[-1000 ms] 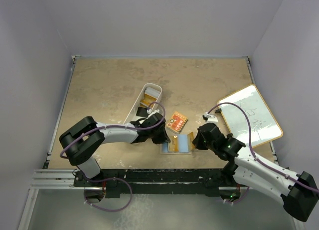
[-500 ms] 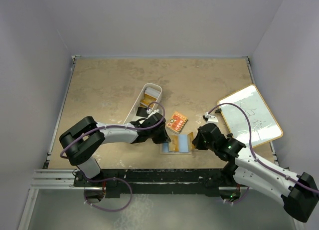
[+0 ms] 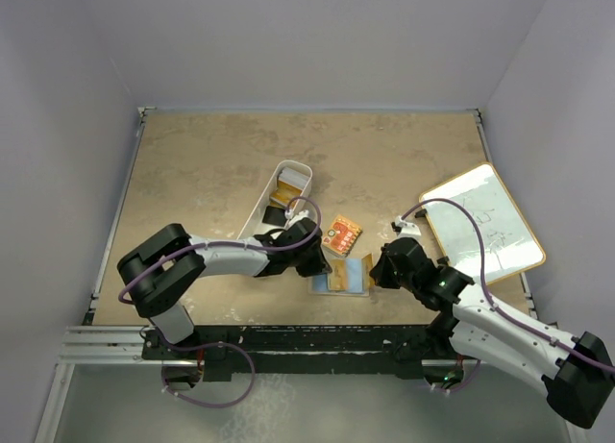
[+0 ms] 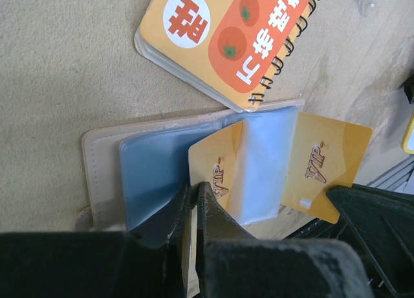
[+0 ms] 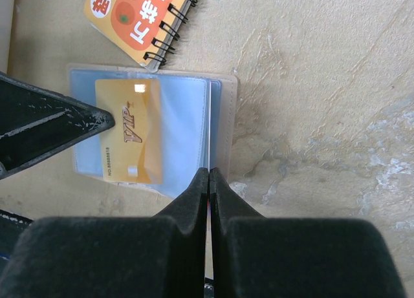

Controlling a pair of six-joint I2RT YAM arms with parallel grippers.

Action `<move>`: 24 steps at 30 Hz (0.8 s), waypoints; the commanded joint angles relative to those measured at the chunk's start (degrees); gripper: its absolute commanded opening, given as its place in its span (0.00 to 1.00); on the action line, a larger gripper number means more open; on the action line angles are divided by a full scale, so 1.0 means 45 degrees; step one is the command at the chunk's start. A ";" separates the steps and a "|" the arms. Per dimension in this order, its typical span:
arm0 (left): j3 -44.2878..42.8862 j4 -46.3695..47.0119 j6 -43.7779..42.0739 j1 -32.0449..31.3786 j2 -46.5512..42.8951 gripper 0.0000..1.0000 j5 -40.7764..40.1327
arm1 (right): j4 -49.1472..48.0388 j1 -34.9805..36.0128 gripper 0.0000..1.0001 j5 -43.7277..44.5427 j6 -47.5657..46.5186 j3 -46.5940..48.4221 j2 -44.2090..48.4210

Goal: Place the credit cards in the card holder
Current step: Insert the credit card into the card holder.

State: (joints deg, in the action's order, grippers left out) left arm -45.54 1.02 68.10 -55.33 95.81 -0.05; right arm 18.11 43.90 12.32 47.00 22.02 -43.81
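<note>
Beige card holder (image 4: 97,175), open and flat, two gold VIP cards (image 4: 321,172) among its translucent blue sleeves (image 4: 152,175)

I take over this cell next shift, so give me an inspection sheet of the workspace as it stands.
Surface: tan table, mottled.
Job's things: holder lies open, gold cards among its bluish sleeves; other cards in the bin.
Clutter: orange notebook at the holder's edge; whiteboard at right.
Grippers: left gripper and right gripper, jaws shut, tips at opposite edges of the holder; a grip cannot be told.
Cables: purple cables loop along both arms.
Surroundings: plain grey walls; nothing else seen.
</note>
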 commanded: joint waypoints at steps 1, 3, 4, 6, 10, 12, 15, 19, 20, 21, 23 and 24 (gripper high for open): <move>-0.0406 -0.0627 -0.0772 -0.0165 0.0002 0.00 -0.0287 | 0.0292 -0.0009 0.00 -0.0100 0.0131 -0.0150 -0.0015; -0.0459 -0.1120 -0.1134 -0.0160 -0.0118 0.00 -0.0308 | 0.0414 -0.0007 0.00 -0.0034 0.0155 -0.0111 0.0082; -0.0502 -0.1290 -0.1244 -0.0165 -0.0198 0.00 -0.0360 | 0.0525 0.0001 0.00 -0.0041 0.0184 -0.0084 0.0121; -0.0584 -0.1550 -0.1433 -0.0165 -0.0246 0.00 -0.0435 | 0.0815 -0.0004 0.00 -0.0042 0.0260 0.0022 0.0207; -0.0782 -0.1768 -0.1681 -0.0165 -0.0083 0.00 -0.0295 | 0.0851 -0.0005 0.00 0.0111 0.0175 0.0067 0.0328; -0.0922 -0.1759 -0.1770 -0.0165 0.0075 0.00 -0.0237 | 0.0631 -0.0007 0.00 0.0140 0.0036 -0.0003 0.0277; -0.1138 -0.1522 -0.1692 -0.0165 0.0347 0.00 0.0009 | 0.0231 -0.0005 0.00 -0.0100 0.0003 -0.0154 0.0157; -0.1353 -0.1298 -0.1578 -0.0164 0.0569 0.00 0.0185 | 0.0174 -0.0008 0.00 -0.0121 -0.0005 -0.0147 0.0040; -0.1397 -0.1327 -0.1605 -0.0180 0.0589 0.00 0.0188 | 0.0168 -0.0009 0.00 -0.0120 0.0003 -0.0130 0.0021; -0.1403 -0.1347 -0.1591 -0.0184 0.0609 0.00 0.0161 | 0.0174 0.0005 0.00 -0.0110 0.0004 -0.0128 0.0023; -0.1417 -0.1349 -0.1548 -0.0184 0.0610 0.00 0.0093 | 0.0165 -0.0006 0.00 -0.0100 0.0002 -0.0109 0.0014; -0.1405 -0.1340 -0.1542 -0.0182 0.0634 0.00 0.0086 | 0.0154 -0.0009 0.00 -0.0100 -0.0008 -0.0091 -0.0017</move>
State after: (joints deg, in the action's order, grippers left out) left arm -50.35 -4.40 62.33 -55.64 97.62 0.40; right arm 19.00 43.92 12.21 47.35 21.98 -43.18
